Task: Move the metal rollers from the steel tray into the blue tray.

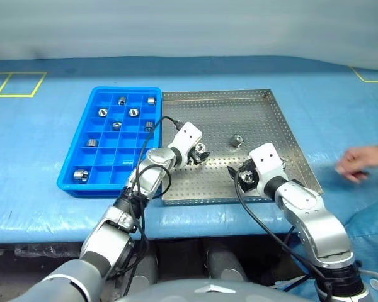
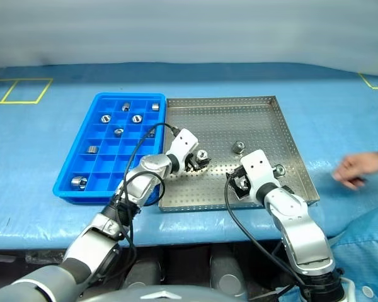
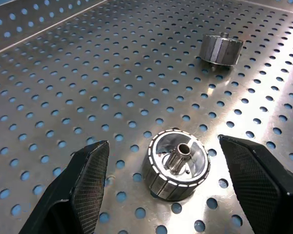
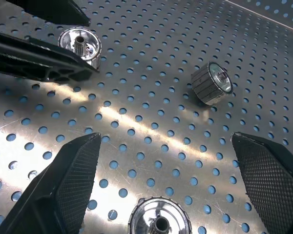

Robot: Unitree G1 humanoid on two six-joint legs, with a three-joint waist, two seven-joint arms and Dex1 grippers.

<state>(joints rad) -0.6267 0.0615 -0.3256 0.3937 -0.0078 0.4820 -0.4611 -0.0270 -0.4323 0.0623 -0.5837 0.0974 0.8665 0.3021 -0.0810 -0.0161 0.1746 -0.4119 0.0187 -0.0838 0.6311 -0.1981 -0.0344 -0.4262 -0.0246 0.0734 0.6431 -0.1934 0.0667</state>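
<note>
Straddling roller (image 3: 176,164), clear both sides

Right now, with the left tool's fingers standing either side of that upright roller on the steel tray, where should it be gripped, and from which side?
Grip the roller across its ribbed cylindrical wall, coming down from above. It stands on end on the steel tray, hub upward, so its round sides are free. The left tool is open with the roller between its fingers, neither touching yet, so closing there should probably hold it.
</note>
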